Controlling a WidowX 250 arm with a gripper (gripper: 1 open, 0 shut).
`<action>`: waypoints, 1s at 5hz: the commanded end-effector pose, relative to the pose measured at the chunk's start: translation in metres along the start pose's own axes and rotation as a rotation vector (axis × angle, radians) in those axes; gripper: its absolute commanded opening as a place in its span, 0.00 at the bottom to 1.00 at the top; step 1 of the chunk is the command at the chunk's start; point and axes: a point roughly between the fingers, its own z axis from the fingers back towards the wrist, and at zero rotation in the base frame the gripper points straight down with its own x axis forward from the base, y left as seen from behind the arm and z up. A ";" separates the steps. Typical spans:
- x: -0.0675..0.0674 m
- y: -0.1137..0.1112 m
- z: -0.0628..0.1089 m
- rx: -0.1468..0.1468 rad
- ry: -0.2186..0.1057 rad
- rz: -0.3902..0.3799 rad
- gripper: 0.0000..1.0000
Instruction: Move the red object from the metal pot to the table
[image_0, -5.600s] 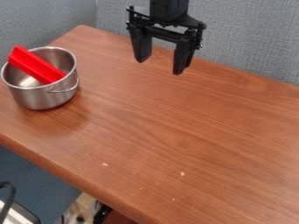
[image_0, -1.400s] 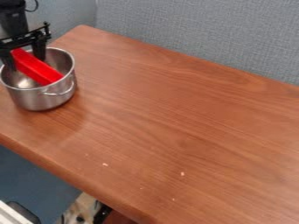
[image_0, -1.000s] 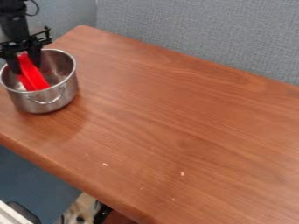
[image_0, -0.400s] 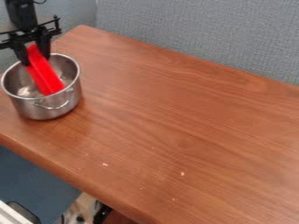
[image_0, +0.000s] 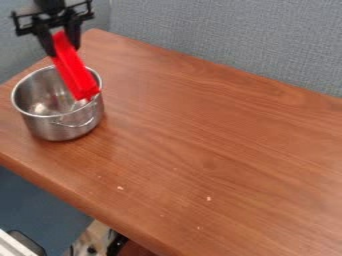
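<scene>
— One thing worries me: the red object (image_0: 76, 72) hangs tilted from the gripper (image_0: 59, 42), jaws clamped tight on its upper end, low end over the metal pot (image_0: 58, 103) by the right rim.

— What's the risk?

— I could catch that rim carrying it sideways and drag the pot, or lose the bar before it reaches the table (image_0: 214, 140).

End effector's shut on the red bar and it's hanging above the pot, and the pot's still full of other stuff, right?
Not quite. The camera view shows the end effector shut on the red bar hanging above the pot, but the pot looks empty.
</scene>
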 end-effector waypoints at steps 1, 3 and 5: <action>-0.011 -0.031 0.051 -0.075 -0.074 -0.050 0.00; -0.072 -0.100 0.057 -0.125 -0.023 -0.200 0.00; -0.147 -0.122 0.053 -0.152 0.000 -0.363 0.00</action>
